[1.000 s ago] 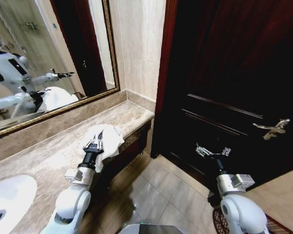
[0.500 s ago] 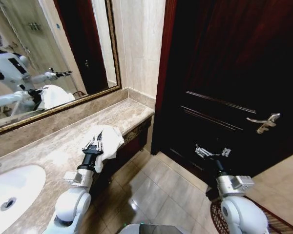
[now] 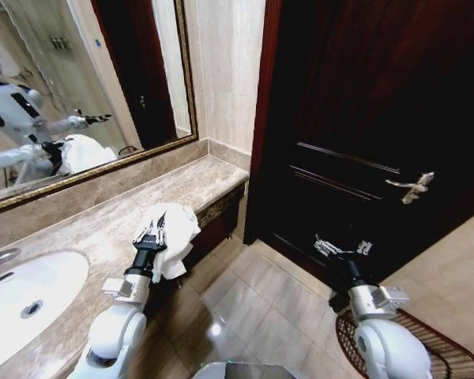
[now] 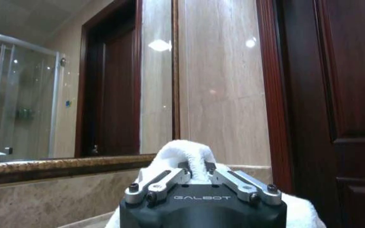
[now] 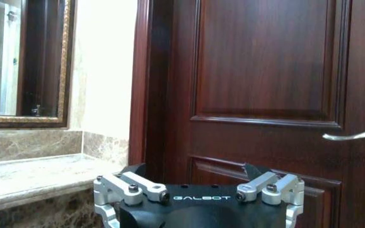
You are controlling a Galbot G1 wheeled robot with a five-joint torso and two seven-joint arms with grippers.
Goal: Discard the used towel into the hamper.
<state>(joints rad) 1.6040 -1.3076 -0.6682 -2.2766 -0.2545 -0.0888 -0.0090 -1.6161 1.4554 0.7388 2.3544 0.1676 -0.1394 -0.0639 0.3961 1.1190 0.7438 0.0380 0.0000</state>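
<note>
While a marble counter (image 3: 87,229) is running under the mirror (image 3: 71,95) beside a dark door (image 3: 363,134), the left gripper (image 3: 152,232) is clenching the white towel (image 3: 176,229), hanging off the counter's edge. The right gripper (image 3: 341,247) is hovering released before the door; the hamper (image 3: 426,347) is sitting on the floor tiles.

warm indoor light, glare spots on the marble wall (image 4: 220,85), dark door (image 3: 363,103) underexposed, head view edges bent.
</note>
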